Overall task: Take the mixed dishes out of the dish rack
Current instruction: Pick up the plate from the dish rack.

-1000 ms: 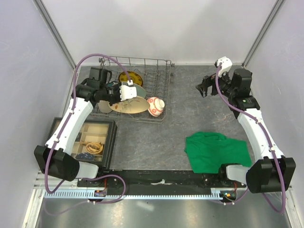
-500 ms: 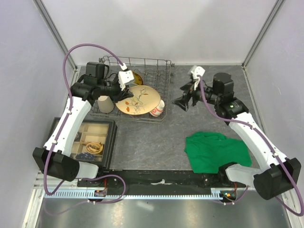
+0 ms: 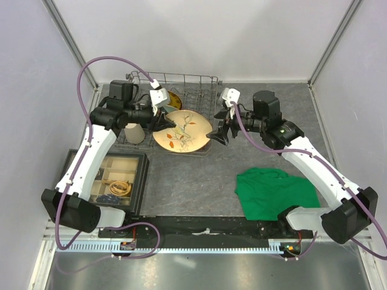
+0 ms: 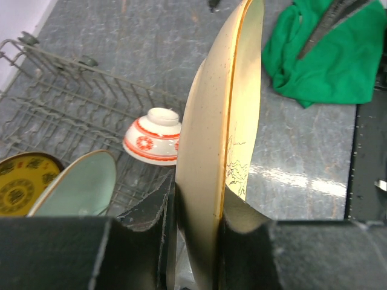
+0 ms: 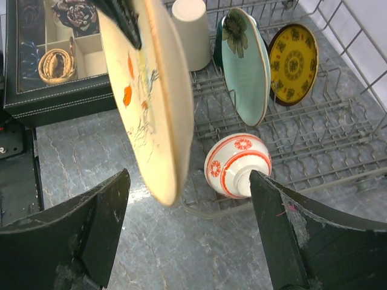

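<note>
My left gripper [image 3: 162,124] is shut on the rim of the cream plate [image 3: 181,132] and holds it tilted above the front right of the grey wire dish rack [image 3: 201,90]. In the left wrist view the plate [image 4: 217,139] stands edge-on between the jaws [image 4: 202,241]. My right gripper [image 3: 219,134] is open, its fingers [image 5: 97,229] on either side of the plate's lower edge [image 5: 154,103] without touching it. The red-and-white bowl [image 5: 236,163], mint-green plate [image 5: 245,63], yellow-patterned plate [image 5: 293,60] and beige cup [image 5: 190,33] are in the rack. The dark green mug is hidden.
A green cloth [image 3: 275,190] lies on the grey table at the front right. A black-framed compartment tray [image 3: 115,178] sits at the front left, next to the rack. White walls enclose the table on three sides.
My left gripper has lifted the cream plate out of the rack and swung it rightward. My right arm has moved left from the back right, up to the plate's edge.
</note>
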Available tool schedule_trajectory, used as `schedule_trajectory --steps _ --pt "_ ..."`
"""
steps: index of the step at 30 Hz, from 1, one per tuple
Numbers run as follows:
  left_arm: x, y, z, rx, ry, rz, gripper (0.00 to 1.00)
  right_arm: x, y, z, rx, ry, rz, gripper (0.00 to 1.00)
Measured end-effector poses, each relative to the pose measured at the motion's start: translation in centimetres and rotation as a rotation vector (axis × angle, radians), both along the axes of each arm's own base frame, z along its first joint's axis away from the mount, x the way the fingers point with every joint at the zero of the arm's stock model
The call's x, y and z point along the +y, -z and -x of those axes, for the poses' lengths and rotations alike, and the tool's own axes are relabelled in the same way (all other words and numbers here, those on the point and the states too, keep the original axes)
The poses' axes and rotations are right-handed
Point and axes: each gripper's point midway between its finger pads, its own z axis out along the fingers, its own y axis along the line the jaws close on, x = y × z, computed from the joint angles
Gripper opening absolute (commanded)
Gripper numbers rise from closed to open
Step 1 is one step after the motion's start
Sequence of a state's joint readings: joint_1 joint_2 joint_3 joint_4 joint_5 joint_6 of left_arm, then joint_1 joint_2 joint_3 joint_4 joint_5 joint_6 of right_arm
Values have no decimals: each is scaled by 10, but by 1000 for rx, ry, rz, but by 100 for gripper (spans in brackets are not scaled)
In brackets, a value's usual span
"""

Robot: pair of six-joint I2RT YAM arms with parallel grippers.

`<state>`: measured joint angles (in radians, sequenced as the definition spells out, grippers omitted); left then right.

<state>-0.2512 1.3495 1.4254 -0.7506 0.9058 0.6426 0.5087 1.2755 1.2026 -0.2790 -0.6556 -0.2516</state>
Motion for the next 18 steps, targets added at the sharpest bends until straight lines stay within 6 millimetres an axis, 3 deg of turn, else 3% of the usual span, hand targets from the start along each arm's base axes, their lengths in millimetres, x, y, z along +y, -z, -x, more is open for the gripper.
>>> schedule_trajectory --steps 4,10,18 --pt "-2 -1 10 7 24 18 2 7 -5 0 -8 -16 -4 84" --pt "-8 -1 26 5 57 46 2 24 5 1 19 -57 12 73" --pt "-15 4 31 4 75 64 2 36 14 9 56 -103 23 43"
